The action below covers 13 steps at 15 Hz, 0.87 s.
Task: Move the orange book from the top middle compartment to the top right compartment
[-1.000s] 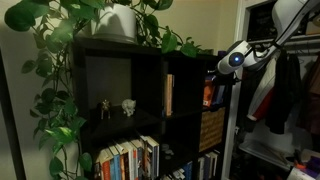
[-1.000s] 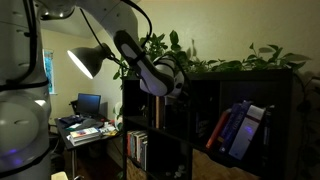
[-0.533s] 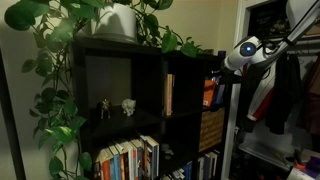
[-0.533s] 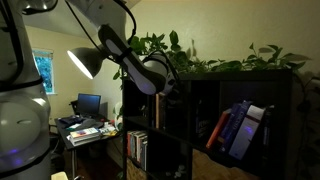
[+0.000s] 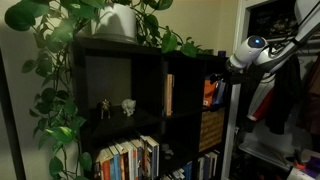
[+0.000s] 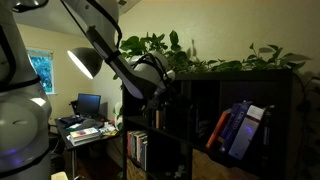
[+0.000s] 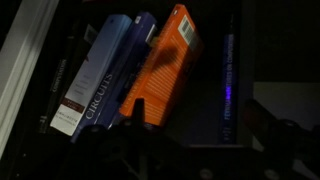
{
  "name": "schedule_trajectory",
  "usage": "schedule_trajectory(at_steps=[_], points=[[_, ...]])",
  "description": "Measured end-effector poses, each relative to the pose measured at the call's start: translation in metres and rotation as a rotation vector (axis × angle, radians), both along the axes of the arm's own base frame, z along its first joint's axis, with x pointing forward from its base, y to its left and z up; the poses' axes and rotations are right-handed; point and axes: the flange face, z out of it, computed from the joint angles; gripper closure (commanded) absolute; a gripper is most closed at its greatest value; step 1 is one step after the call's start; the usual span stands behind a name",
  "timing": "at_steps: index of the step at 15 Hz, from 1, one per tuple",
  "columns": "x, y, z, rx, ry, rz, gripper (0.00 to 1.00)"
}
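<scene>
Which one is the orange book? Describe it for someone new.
Find the dark shelf unit topped with plants. In its top right compartment, the orange book leans among blue books. It is the only bright orange cover there.

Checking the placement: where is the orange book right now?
The orange book leans beside the blue books in the wrist view, inside the top right compartment in an exterior view.

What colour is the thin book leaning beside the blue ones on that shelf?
The book is bright orange with dark print on its cover; the wrist view shows it best.
</scene>
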Motion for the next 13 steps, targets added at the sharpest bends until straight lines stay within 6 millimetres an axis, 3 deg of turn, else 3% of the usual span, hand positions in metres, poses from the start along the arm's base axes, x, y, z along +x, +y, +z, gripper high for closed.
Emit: schedule_trajectory(at_steps=[4,9,13], points=[[-0.008,-0.001,-0.007,0.037,0.101,0.090,0.00],[-0.018,0.003,-0.033,0.050,0.242,0.153,0.00],[-0.021,0.009,-0.038,0.051,0.267,0.172,0.00]])
